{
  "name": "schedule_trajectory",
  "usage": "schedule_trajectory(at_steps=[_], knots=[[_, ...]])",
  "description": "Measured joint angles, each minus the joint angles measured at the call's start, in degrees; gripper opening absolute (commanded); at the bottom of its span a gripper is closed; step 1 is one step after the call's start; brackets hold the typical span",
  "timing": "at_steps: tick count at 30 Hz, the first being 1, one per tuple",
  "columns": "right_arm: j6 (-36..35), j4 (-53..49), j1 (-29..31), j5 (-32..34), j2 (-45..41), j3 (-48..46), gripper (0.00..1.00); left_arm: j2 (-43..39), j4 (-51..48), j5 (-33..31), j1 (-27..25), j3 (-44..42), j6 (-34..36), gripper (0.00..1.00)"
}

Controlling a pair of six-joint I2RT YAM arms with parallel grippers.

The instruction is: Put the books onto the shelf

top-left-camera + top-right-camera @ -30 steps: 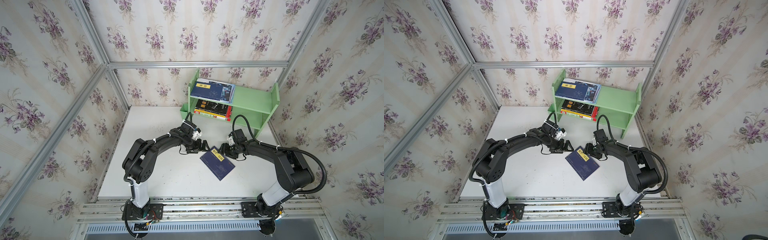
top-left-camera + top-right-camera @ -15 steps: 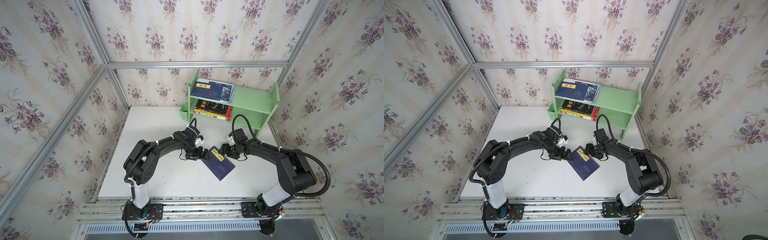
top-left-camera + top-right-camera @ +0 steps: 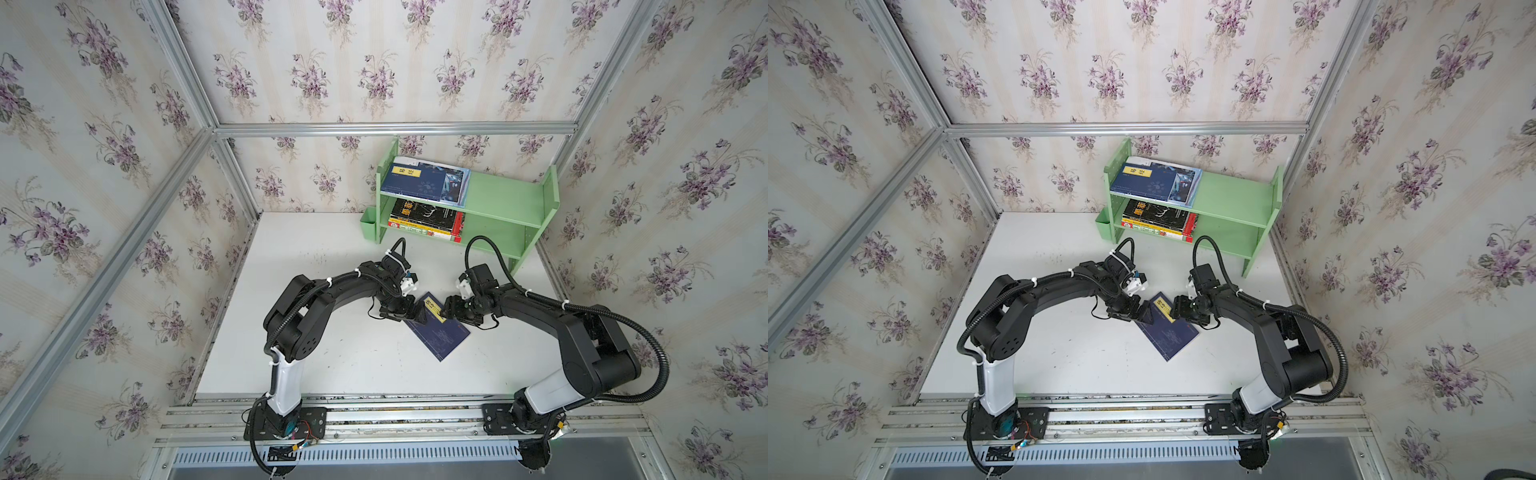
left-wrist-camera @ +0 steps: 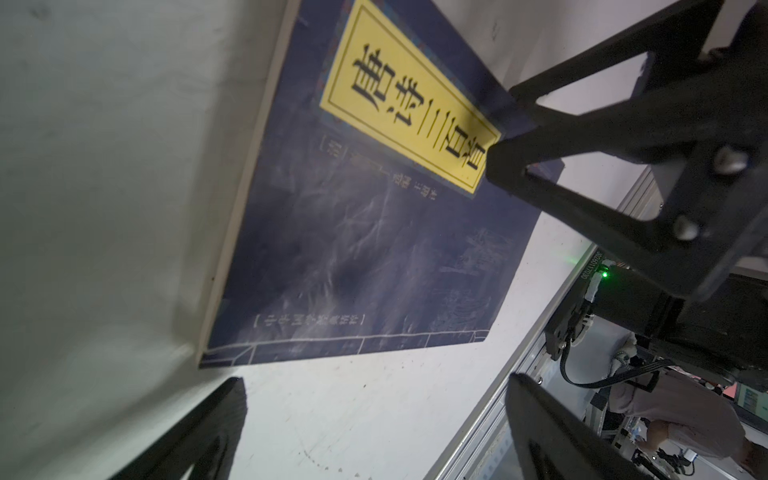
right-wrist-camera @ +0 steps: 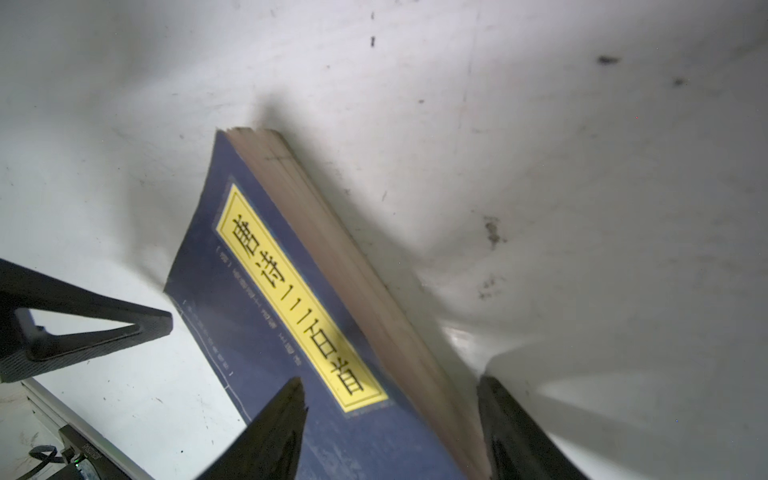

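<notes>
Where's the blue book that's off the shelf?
In both top views the navy yellow-labelled paperback lies on the white table, between the left pincer and right pincer.

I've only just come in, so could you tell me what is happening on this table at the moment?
One navy book is left on the table. The right gripper, fingers open, straddles its page edge; the left gripper hovers open at the opposite side. The other books already lie on the green shelf.
</notes>
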Motion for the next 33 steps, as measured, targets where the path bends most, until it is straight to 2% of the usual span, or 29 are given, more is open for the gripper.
schedule_trajectory(at_steps=[9, 15, 20, 24, 28, 33], knots=[[0.04, 6.82, 0.00, -3.74, 1.97, -0.87, 0.68, 4.28, -0.81, 1.01, -0.15, 4.15, 1.09, 0.99], [0.04, 9.40, 0.46, -4.94, 3.91, -0.57, 0.67, 8.85, -2.49, 0.72, 0.09, 11.61, 0.57, 0.99], [0.76, 11.43, 1.64, -5.11, 5.46, -0.11, 0.65, 11.15, -2.43, -1.88, 0.35, 17.62, -2.36, 1.00], [2.01, 13.84, 2.38, -5.42, 6.36, 0.24, 0.63, 6.49, -0.39, -5.18, 0.68, 15.06, -5.86, 0.99], [2.62, 13.66, 2.69, -4.90, 5.92, 0.66, 0.60, 1.46, 5.03, -6.38, 3.13, 10.12, -9.38, 0.99], [3.65, 6.71, 2.95, -1.66, 4.48, 2.16, 0.57, 0.28, 7.54, -6.47, 6.38, 4.07, -14.08, 0.99]])
